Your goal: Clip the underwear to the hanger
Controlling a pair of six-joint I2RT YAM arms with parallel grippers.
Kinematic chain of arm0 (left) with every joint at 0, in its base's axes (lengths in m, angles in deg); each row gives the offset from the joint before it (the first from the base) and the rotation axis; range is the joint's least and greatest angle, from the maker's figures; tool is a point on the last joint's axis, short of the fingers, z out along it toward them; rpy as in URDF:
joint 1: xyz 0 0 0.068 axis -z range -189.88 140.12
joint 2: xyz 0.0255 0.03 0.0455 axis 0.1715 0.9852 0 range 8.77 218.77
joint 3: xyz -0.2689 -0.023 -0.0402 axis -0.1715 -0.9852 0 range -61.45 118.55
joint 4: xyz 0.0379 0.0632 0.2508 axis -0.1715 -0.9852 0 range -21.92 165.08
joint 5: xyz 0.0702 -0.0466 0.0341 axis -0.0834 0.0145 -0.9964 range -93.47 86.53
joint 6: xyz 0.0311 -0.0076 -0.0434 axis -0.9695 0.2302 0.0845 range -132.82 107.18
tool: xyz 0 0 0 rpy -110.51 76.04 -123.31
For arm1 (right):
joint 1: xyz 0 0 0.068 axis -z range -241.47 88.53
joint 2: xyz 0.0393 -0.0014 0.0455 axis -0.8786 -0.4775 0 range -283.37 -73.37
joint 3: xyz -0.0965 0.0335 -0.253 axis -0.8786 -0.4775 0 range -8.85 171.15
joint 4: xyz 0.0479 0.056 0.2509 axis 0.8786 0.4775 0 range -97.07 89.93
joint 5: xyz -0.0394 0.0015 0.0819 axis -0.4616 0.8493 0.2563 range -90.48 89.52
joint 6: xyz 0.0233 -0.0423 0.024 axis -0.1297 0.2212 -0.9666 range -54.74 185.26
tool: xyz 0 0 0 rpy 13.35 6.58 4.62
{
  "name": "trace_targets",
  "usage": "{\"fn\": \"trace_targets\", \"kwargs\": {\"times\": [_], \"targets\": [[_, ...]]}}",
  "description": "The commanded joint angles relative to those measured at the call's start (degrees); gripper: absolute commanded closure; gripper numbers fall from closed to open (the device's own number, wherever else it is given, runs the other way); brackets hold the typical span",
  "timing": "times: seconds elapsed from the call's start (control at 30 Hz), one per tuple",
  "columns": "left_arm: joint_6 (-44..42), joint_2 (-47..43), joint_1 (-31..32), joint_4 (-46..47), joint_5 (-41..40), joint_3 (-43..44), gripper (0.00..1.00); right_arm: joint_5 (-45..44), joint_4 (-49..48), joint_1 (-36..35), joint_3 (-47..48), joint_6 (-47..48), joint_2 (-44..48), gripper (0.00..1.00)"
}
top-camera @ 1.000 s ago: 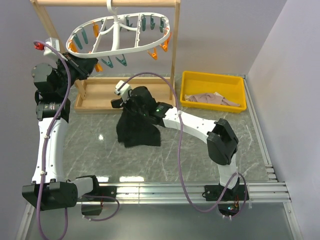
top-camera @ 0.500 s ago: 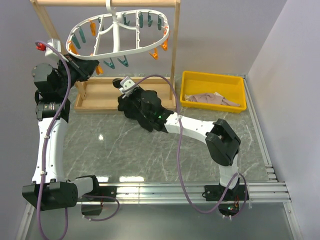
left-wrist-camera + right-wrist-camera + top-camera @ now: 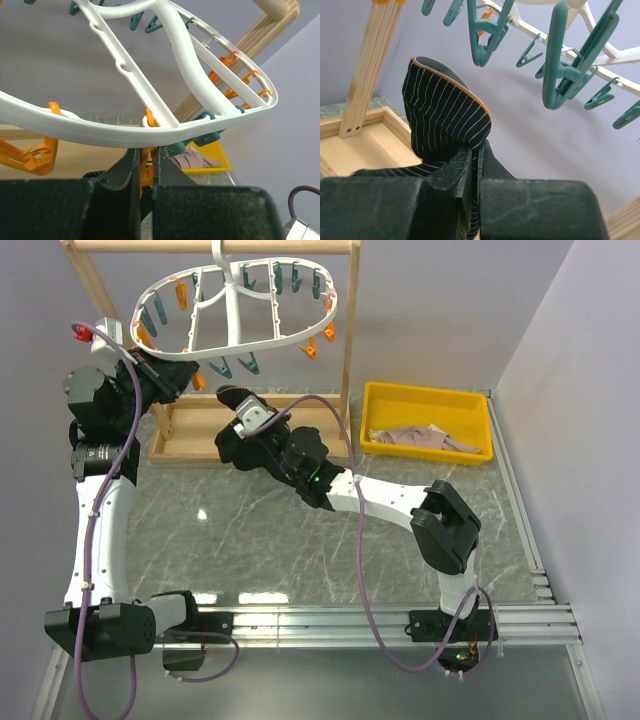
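Top view: grey marbled desk (image 3: 250, 540), pale lilac walls, metal rails along the 6 o'clock edge. Wooden frame (image 3: 349, 350) stands at 11–12 o'clock and carries the white oval hanger (image 3: 262, 343), tilted. Yellow tray (image 3: 428, 396) at 2 o'clock holds a pinkish-beige cloth (image 3: 420, 438).

Left hand (image 3: 146, 160) is clenched on an orange peg (image 3: 145, 173) under the hanger's rim at 10 o'clock.

Right hand (image 3: 476, 155) is clamped on the underwear (image 3: 445, 120), raised off the desk, just under the teal pegs (image 3: 482, 35).
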Motion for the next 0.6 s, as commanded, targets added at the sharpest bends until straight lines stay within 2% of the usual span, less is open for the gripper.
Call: {"fn": "trace_targets", "kwargs": {"times": [0.0,0.27,0.57], "targets": [[-0.8,-0.7,-0.3,-2.7,3.6,0.3,1.00,0.7,-1.2,-0.5,3.6,-0.6,1.7,1.00],[-1.9,-0.7,-0.3,-2.7,3.5,0.0,1.00,0.9,2.0,-1.5,7.6,-1.7,0.5,1.00],[-2.5,-0.7,-0.2,-2.5,3.2,0.0,1.00,2.9,4.5,-2.2,7.5,-2.1,0.7,1.00]]}}
